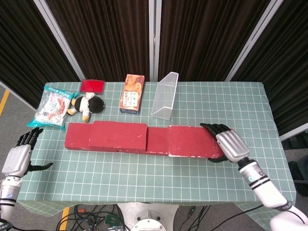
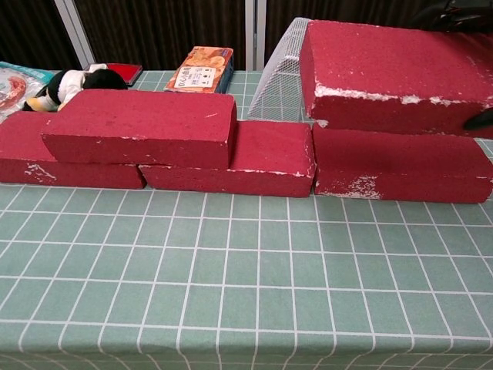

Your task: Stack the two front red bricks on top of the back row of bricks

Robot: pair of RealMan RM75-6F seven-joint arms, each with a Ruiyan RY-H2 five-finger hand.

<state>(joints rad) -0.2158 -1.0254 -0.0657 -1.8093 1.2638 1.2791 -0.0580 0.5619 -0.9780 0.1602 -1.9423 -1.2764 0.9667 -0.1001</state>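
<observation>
The second red brick (image 1: 190,141) is gripped at its right end by the right hand (image 1: 226,144), fingers over the far edge and thumb under the near edge, and is carried level, seemingly so that it can be set flat on the back row (image 1: 159,140). It is seen just above that row's right brick (image 2: 400,166), extending left from the hand, while 1 stacked brick (image 1: 118,135) is already laid on the row's left. The left hand (image 1: 18,156) is held spread and empty near the table's (image 1: 144,173) left edge.

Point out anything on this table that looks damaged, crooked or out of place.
The bricks are worn: white chipped patches run along the edges of the held brick and the back row's right brick. The right hand holds its brick slightly tilted above that one. The brick already stacked on the left straddles a joint squarely. Nothing is spilled.
</observation>
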